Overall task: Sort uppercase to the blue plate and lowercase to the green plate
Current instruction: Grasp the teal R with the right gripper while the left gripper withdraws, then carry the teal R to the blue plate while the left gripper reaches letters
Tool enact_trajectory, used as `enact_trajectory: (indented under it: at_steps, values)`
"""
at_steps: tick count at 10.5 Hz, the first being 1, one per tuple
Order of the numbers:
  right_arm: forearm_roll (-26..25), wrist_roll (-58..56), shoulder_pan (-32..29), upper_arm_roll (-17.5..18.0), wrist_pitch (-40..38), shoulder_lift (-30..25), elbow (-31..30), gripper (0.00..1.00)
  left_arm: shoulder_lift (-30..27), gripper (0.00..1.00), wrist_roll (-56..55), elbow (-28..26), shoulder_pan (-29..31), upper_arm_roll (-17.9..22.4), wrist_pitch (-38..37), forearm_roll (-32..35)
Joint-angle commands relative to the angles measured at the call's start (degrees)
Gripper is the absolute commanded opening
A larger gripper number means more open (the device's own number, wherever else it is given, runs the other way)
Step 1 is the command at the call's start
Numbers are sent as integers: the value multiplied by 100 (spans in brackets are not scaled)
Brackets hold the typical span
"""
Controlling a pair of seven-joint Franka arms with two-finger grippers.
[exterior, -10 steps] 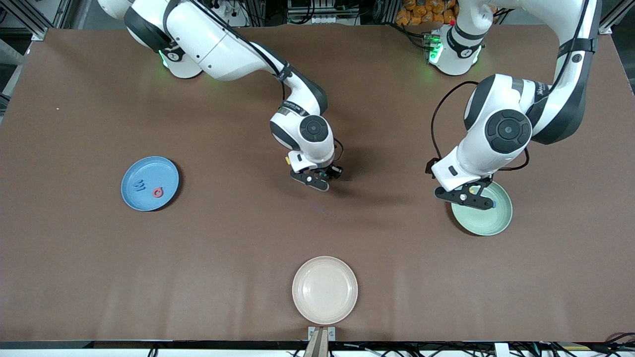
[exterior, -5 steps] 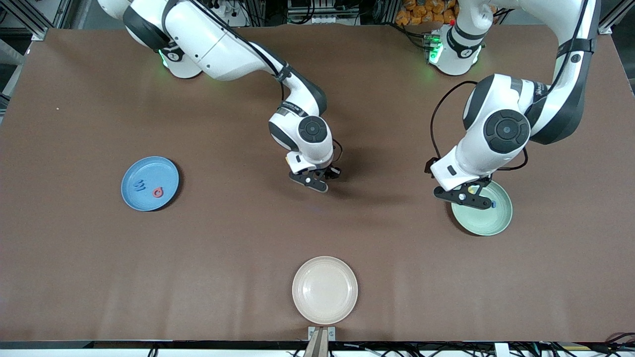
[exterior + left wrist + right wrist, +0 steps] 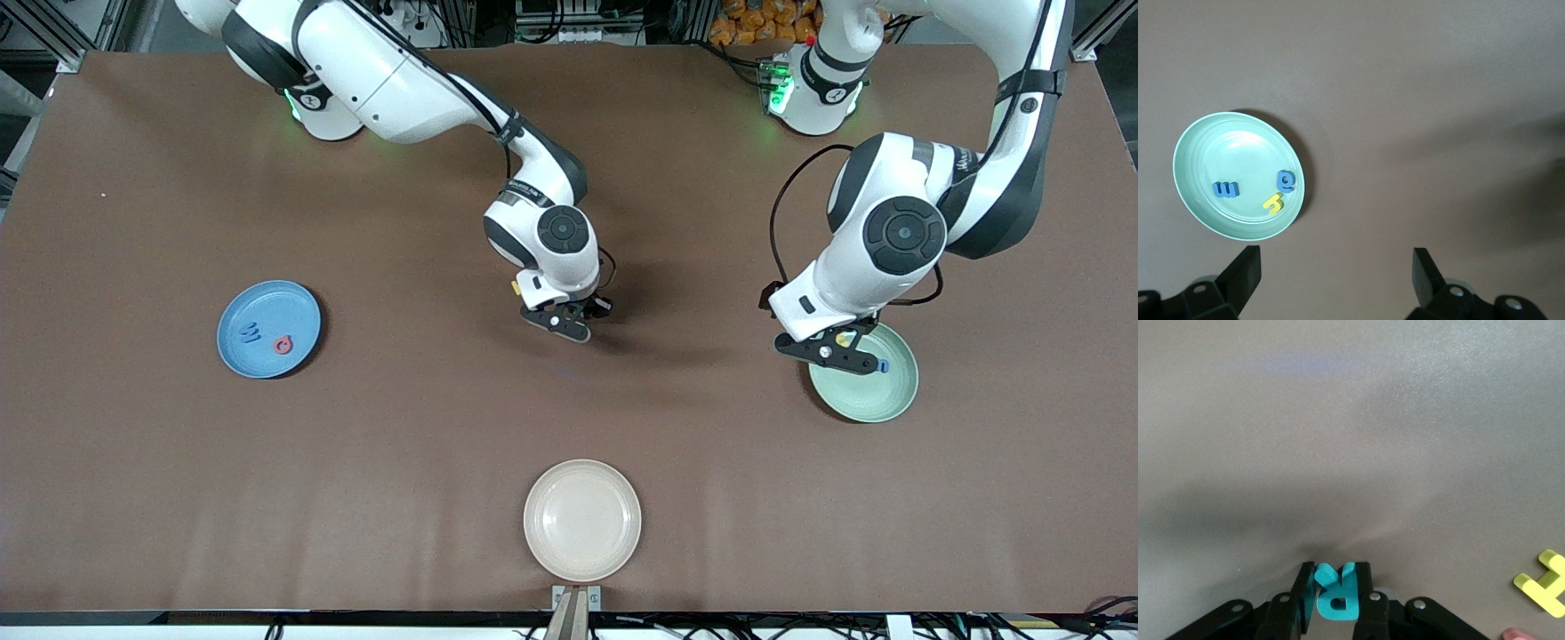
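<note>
Blue plate (image 3: 268, 329) sits toward the right arm's end, with W (image 3: 251, 332) and Q (image 3: 283, 344) on it. Green plate (image 3: 1238, 175) sits toward the left arm's end, holding m (image 3: 1225, 190), g (image 3: 1285, 180), h (image 3: 1273, 203). Cream plate (image 3: 581, 519) between them, nearest the front camera.

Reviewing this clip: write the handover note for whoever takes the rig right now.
Right hand: shut on the teal R, mid-table.
Left hand: open, empty, over the green plate.
Green plate holds blue m, blue g and yellow h.
Blue plate holds blue W and red Q.
Yellow H lies on the table beside the right hand, a pink-red piece next to it.
Left: R and H to blue; identify and sort the pink-red piece.
</note>
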Motion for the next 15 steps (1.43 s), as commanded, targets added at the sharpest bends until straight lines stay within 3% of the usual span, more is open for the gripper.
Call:
enact_trajectory:
  at_steps: [1, 8, 15]
  values:
    - [79, -93, -13, 19, -10, -41, -37, 23, -181, 100, 41, -11, 18, -11, -53, -128]
    - [79, -355, -118, 19, -150, -120, -2, 19, -462, 100, 32, -20, 159, -2, -317, -137]
    - [96, -1706, -794, 89, -721, -287, -11, 18, -656, 100, 67, -20, 247, 33, -642, -137]
